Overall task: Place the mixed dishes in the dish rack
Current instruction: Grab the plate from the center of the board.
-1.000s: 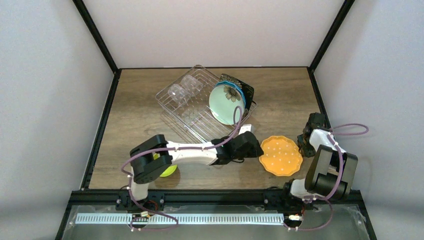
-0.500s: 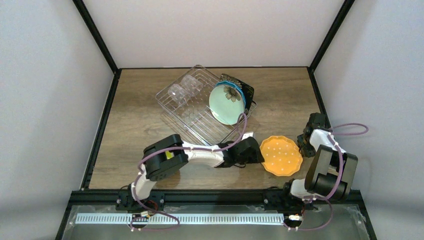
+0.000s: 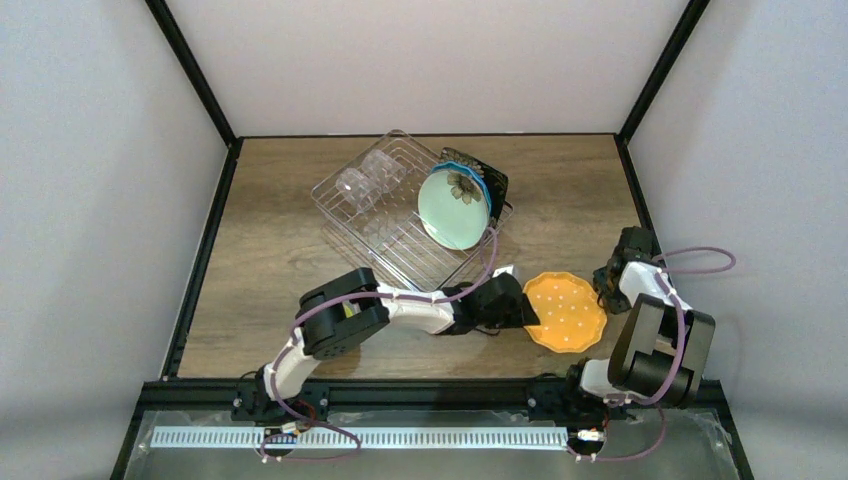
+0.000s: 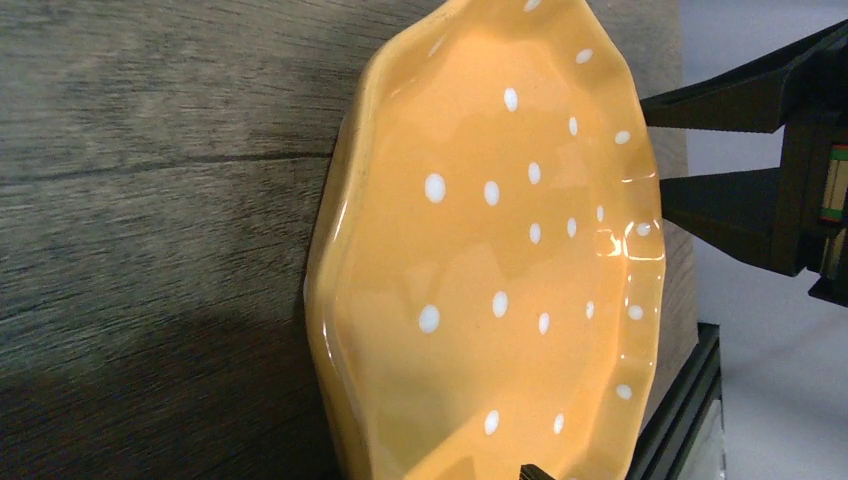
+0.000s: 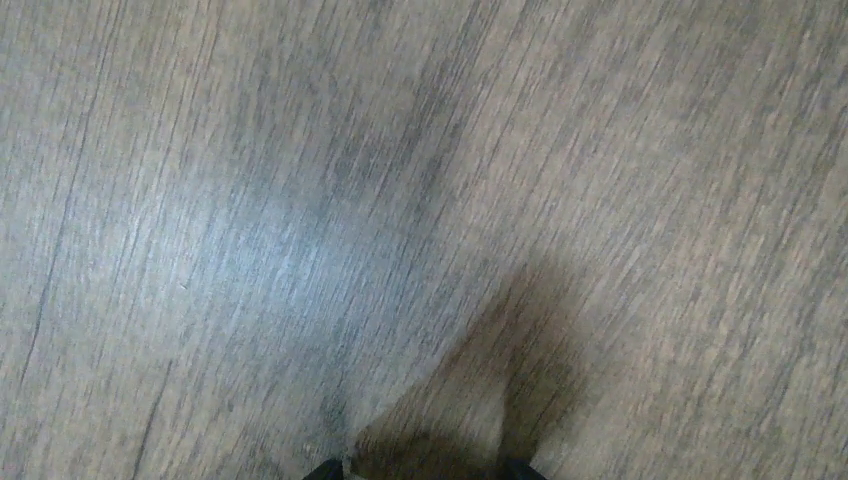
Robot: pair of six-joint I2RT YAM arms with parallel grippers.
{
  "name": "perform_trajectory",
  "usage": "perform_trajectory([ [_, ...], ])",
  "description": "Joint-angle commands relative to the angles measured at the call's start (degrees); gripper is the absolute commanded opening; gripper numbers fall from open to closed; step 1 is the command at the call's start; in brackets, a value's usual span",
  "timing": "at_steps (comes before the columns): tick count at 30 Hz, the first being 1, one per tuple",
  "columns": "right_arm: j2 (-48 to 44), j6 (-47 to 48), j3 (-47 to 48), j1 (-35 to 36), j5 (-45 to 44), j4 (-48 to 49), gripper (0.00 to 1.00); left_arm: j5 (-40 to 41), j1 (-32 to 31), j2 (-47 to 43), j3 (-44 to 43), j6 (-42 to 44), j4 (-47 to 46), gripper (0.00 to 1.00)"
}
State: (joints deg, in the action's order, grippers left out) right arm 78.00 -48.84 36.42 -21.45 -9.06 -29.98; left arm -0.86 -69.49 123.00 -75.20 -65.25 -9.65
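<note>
While spread wide and clasping nothing, lies stretched low with left end effector (image 3: 527, 312) just at left rim of orange dotted plate (image 3: 566, 311), flat and face up on counter (image 3: 270, 260) near right front, beside likewise open, empty right end effector (image 3: 606, 281), with dish rack (image 3: 380, 230) slanting far-left to near-right.

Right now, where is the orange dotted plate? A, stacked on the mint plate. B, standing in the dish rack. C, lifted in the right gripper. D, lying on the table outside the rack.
D: the orange dotted plate lies flat on the wooden table, apart from the dish rack.
</note>
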Motion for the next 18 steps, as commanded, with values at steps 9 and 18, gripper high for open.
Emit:
perform_trajectory([
  [9, 3.22, 1.68, -4.95, 0.22, 10.84, -0.21, 0.91, -2.34, -0.11, 2.34, 6.74, -7.52, -18.24, 1.00],
  [18, 4.95, 4.52, -2.54, 0.27, 10.04, -1.41, 0.91, -2.26, 0.14, 1.59, 8.92, -9.00, -25.64, 1.00],
])
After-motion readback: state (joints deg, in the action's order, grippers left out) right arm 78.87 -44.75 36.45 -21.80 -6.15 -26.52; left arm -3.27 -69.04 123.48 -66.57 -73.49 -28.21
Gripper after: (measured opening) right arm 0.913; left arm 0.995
